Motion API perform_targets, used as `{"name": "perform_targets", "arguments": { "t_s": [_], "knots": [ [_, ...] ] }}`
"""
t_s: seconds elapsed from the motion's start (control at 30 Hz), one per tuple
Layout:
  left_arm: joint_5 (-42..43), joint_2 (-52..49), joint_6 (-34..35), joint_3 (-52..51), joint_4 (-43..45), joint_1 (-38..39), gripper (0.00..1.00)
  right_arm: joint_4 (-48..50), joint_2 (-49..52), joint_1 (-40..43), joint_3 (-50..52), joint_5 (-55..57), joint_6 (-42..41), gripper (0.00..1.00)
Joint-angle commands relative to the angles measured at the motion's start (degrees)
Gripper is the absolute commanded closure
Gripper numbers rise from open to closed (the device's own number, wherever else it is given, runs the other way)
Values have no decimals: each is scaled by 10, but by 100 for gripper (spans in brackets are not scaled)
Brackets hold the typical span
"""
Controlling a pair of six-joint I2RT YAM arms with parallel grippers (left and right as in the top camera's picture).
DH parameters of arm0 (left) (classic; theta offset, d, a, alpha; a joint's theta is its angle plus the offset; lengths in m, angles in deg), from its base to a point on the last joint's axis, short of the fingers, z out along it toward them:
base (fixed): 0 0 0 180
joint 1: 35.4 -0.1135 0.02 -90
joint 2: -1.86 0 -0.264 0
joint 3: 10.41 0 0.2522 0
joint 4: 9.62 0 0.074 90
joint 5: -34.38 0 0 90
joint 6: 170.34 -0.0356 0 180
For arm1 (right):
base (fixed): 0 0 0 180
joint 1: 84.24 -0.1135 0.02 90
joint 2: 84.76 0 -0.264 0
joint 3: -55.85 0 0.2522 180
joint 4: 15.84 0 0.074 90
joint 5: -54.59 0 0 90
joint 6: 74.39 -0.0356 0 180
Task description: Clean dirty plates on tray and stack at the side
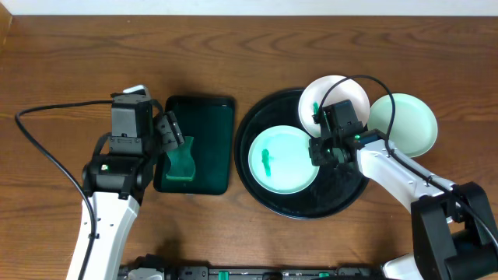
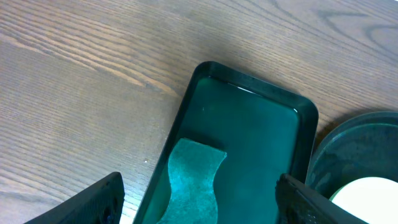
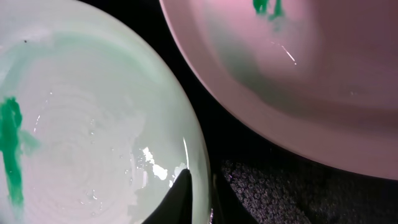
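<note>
Left arm (image 1: 105, 202) reaches up from the near edge of the counter, wrist turned to its right. Left gripper (image 2: 199, 202) points down, jaws spread wide. Right arm (image 1: 393, 167) stretches in from the near right corner toward centre, right gripper (image 1: 321, 149) held low. My right wrist view shows both fingers; those jaws stand nearly closed.

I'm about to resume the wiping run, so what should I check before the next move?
1. The right claw at the front plate's rim: ok.
2. Its hold on that rim: cannot tell.
3. The left claw open above the sponge: ok.
4. That sponge picked up: not ok, it lies in the green tray.
5. The back plate clean: not ok, green smear.
6. The side plate beside the black tray, no smear seen: ok.
</note>
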Motion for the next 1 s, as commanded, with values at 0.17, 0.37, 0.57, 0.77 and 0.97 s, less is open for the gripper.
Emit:
{"name": "perform_targets", "arguments": {
  "t_s": [0.17,0.37,0.57,0.77,0.97],
  "knots": [
    [-9,-2,-1,14,-1,-1,22,2,5,3,4,12,28,96],
    [-9,-2,-1,14,-1,-1,22,7,5,3,12,16,-2,99],
    [-9,-2,-1,14,-1,-1,22,3,-3,7,10,16,-39,99],
    [-9,-2,-1,14,-1,-1,22,-21,-31,12,10,24,-75,99],
    [-9,-2,-1,14,-1,-1,22,-29,-31,12,10,50,-116,99]
  ]
}}
